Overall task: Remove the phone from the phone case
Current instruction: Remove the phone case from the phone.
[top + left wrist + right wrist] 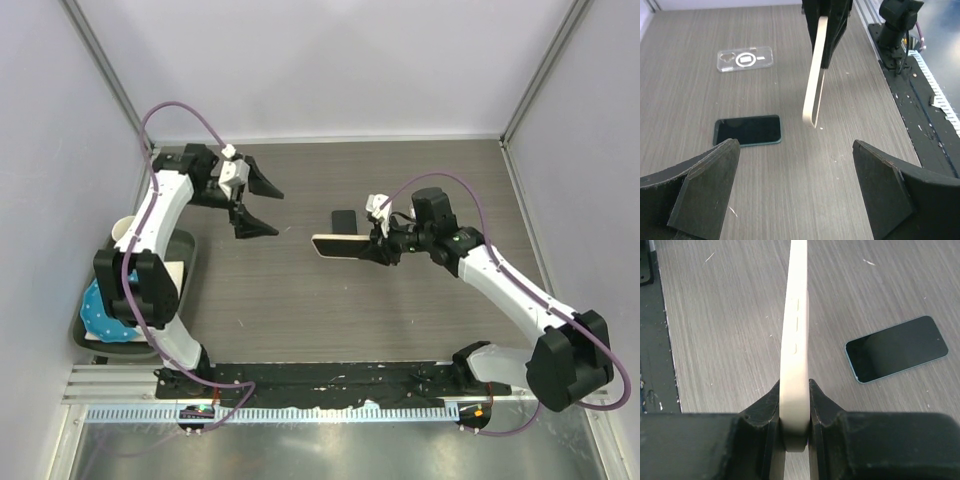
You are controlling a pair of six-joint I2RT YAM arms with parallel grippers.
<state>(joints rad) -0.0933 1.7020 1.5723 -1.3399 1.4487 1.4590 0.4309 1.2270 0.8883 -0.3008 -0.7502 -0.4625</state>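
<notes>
My right gripper (385,243) (794,387) is shut on one end of a cream phone case (335,246) (795,330), holding it on edge above the table. The case (815,80) hangs edge-on in the left wrist view; I cannot tell whether anything sits inside it. A dark-screened phone (345,219) (747,131) (896,348) with a teal rim lies flat on the table just beyond the case. My left gripper (277,212) (795,190) stands wide open to the left of both, with nothing between its fingers.
A clear case with a ring mark (745,59) lies flat on the table past the phone. At the far left a dark tray (190,262) holds a white cup (122,230) and a blue cloth (105,315). A black rail (320,375) runs along the near edge.
</notes>
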